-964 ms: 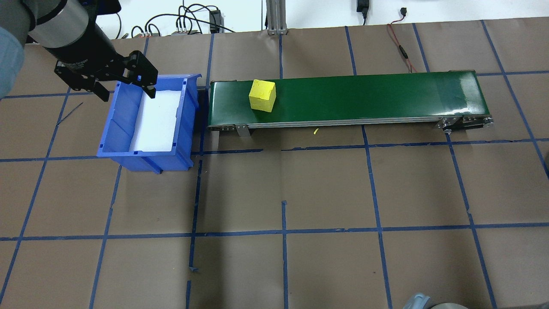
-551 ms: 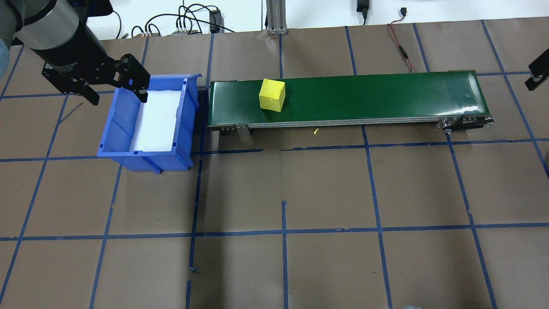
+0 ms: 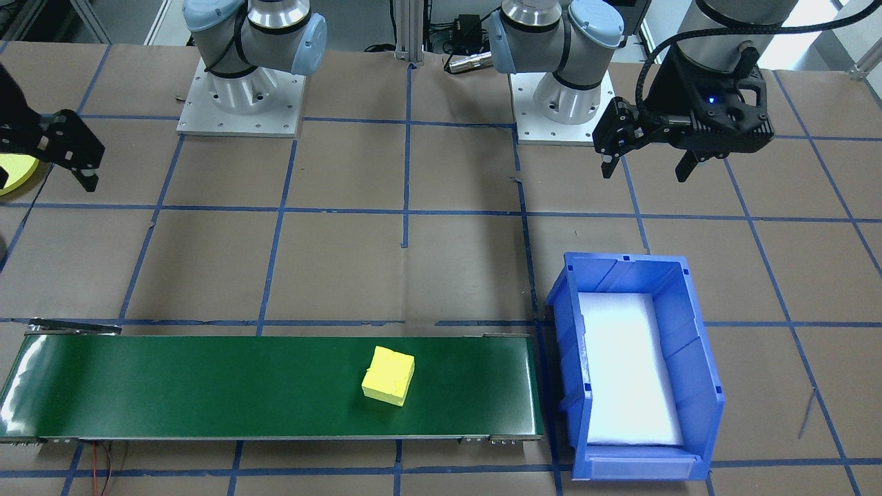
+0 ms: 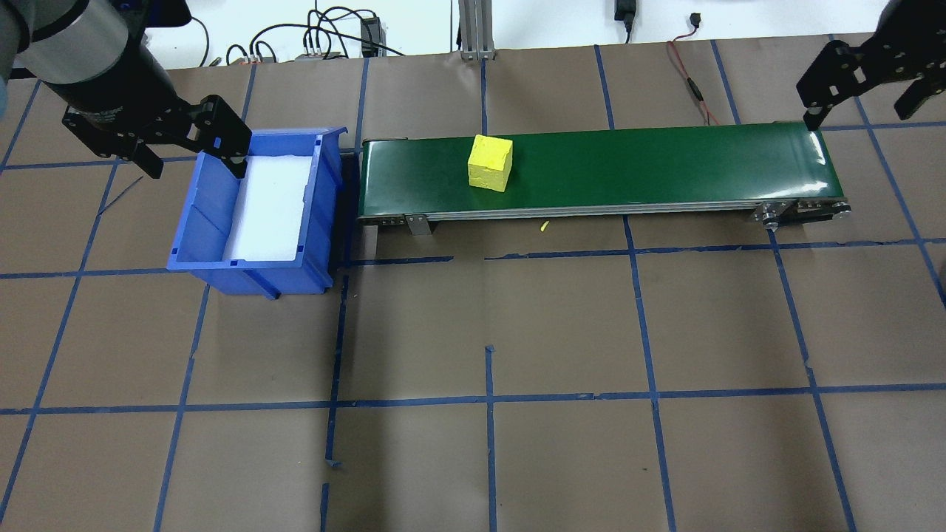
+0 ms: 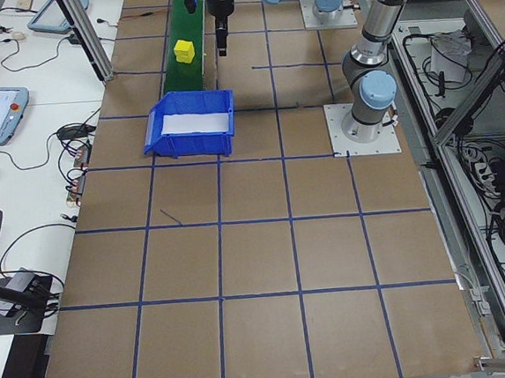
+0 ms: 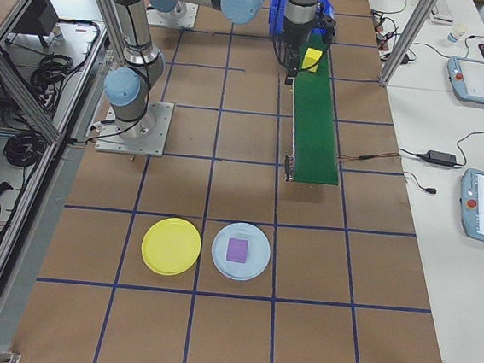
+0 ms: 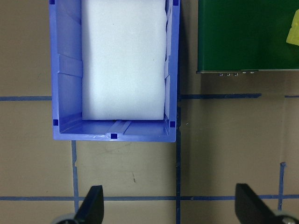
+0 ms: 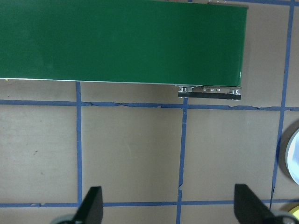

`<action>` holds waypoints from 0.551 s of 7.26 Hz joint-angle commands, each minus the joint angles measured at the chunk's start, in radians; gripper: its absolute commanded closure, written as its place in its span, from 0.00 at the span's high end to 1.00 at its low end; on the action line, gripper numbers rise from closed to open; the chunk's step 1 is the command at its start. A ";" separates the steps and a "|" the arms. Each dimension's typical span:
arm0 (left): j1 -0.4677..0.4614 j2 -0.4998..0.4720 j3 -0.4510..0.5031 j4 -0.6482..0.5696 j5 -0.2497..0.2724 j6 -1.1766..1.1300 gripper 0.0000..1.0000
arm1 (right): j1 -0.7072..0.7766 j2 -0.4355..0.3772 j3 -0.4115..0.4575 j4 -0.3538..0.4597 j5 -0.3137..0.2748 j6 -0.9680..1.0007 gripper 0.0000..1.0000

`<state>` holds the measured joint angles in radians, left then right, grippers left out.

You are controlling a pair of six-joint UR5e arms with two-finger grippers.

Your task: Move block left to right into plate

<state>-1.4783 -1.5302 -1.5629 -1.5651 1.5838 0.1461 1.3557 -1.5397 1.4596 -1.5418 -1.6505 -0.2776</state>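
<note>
Nowhere is any writing legible. Both the left gripper [image 4: 191,148] and right gripper [image 4: 861,103] hang spread and empty; the yellow block [image 4: 490,162] rides the green conveyor belt [image 4: 650,166], well apart from the yellow plate [image 6: 171,246].

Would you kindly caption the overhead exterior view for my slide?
Yellow block on the green conveyor beside a blue bin, with both open grippers, left and right, hovering.

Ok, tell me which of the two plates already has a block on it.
The pale blue plate: a purple block sits at its centre. The yellow plate beside it is bare.
</note>
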 commanded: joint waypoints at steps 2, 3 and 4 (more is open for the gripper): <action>0.001 0.002 0.001 -0.001 0.002 0.004 1.00 | 0.234 0.006 -0.027 -0.006 0.049 0.114 1.00; 0.004 0.002 0.000 -0.019 0.001 -0.005 1.00 | 0.268 0.003 -0.025 -0.007 0.072 0.180 1.00; 0.004 0.002 0.003 -0.024 0.002 -0.005 1.00 | 0.276 -0.006 -0.024 -0.004 0.083 0.223 1.00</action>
<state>-1.4754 -1.5279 -1.5623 -1.5795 1.5852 0.1444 1.6009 -1.5399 1.4347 -1.5467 -1.5894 -0.1202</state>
